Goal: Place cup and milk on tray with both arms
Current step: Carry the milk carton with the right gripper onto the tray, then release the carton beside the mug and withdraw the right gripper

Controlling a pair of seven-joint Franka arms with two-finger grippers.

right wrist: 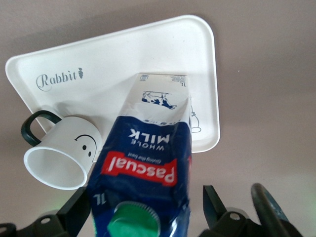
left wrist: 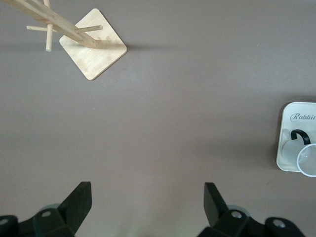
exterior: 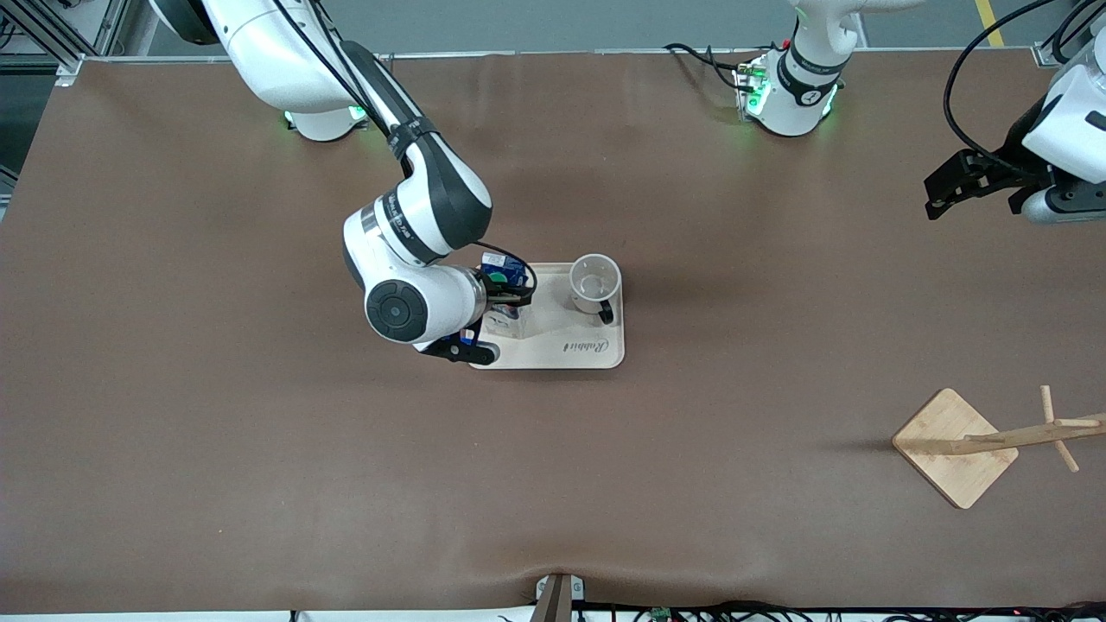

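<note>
The milk (exterior: 505, 278) stands upright on the cream tray (exterior: 566, 350), at the tray's end toward the right arm. The cup (exterior: 594, 282) stands upright on the same tray beside it, handle toward the front camera. My right gripper (exterior: 497, 320) is open around the carton's top, with a gap between the fingers and the carton. The right wrist view shows the milk (right wrist: 148, 143) between the open fingers of my right gripper (right wrist: 143, 197), the cup (right wrist: 61, 158) and the tray (right wrist: 148, 54). My left gripper (exterior: 946, 194) is open and empty, raised over the table's left-arm end, where the arm waits.
A bamboo stand with a square base (exterior: 955, 445) and an upright peg pole stands near the left arm's end, nearer the front camera; it also shows in the left wrist view (left wrist: 94, 49). That view also shows my left gripper (left wrist: 146, 190), the tray (left wrist: 291, 128) and the cup (left wrist: 308, 159).
</note>
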